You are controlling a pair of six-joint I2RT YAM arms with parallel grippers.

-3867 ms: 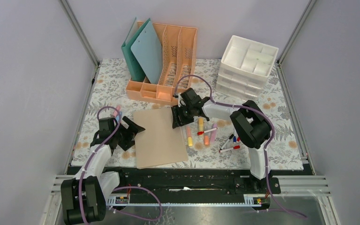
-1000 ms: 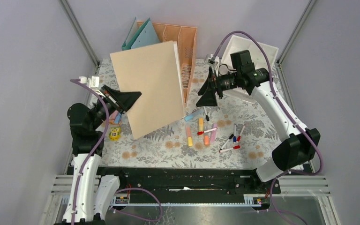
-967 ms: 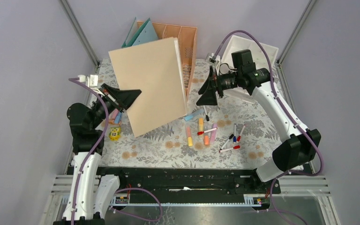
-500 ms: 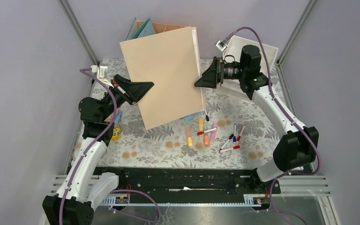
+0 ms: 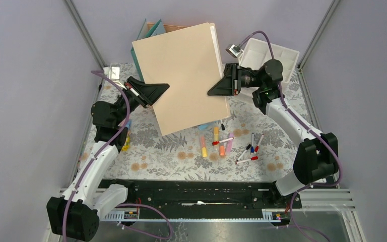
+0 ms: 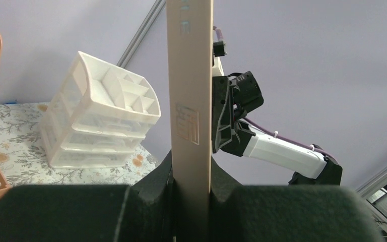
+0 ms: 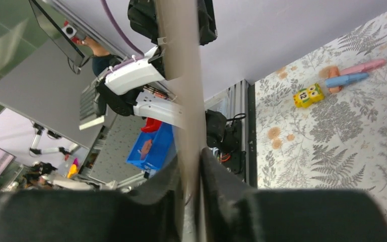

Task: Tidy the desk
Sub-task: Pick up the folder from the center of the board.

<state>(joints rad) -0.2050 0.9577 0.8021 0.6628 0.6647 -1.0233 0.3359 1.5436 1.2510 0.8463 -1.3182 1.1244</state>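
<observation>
A tan folder [image 5: 189,75] hangs tilted in the air above the back of the desk [image 5: 282,151], a tabletop under a fern-and-flower cloth. My left gripper [image 5: 158,92] is shut on the folder's left edge, and in the left wrist view the folder edge [image 6: 190,101] stands pinched between the fingers of that gripper [image 6: 191,174]. From the other side my right gripper [image 5: 214,89] grips the right edge. In the right wrist view the blurred folder edge [image 7: 181,75] runs down between the closed-in fingers of the right gripper [image 7: 194,166].
Several pens and markers [image 5: 221,143] lie scattered mid-desk. Teal folders [image 5: 142,40] and the peach file rack [image 5: 167,24] stand behind the lifted folder, mostly hidden. A white drawer unit [image 5: 277,53] is at back right. A yellow owl eraser [image 7: 307,95] lies near the left edge.
The folder has risen and shifted toward the back right with the left gripper. The right gripper, open beside it before, has moved onto its right edge and closed.
</observation>
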